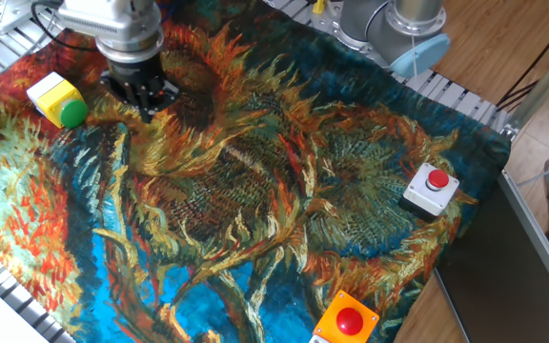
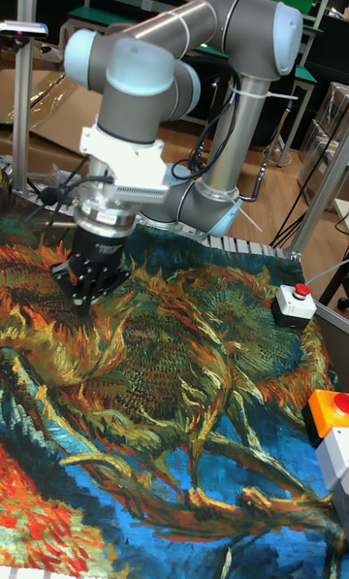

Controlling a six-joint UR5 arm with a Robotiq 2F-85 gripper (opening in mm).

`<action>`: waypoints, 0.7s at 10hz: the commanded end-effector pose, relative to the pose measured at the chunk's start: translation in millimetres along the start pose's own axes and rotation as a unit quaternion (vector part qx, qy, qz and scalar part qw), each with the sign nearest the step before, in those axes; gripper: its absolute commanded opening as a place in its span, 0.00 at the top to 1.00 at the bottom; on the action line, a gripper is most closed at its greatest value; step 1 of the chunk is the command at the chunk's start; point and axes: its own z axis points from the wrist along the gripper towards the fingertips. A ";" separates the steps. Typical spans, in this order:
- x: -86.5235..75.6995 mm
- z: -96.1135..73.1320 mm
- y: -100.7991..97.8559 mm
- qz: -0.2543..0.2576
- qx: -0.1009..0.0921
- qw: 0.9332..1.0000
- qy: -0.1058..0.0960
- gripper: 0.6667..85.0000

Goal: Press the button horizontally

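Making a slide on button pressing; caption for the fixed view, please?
End effector low over sunflower-print cloth, right of the sideways green button; two red buttons sit apart.

Table cloth: sunflower painting print, orange/yellow petals, dark green-brown centres, blue lower patches, red-orange on the edge. End effector: black fingers, black body, silver flange. Button just beside it: green cap, yellow housing, white side. Well apart: red button on grey-white box; red button on orange box.
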 end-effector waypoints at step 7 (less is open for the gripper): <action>-10.8 2.8 1.9 -0.003 -0.002 1.000 -0.011 0.99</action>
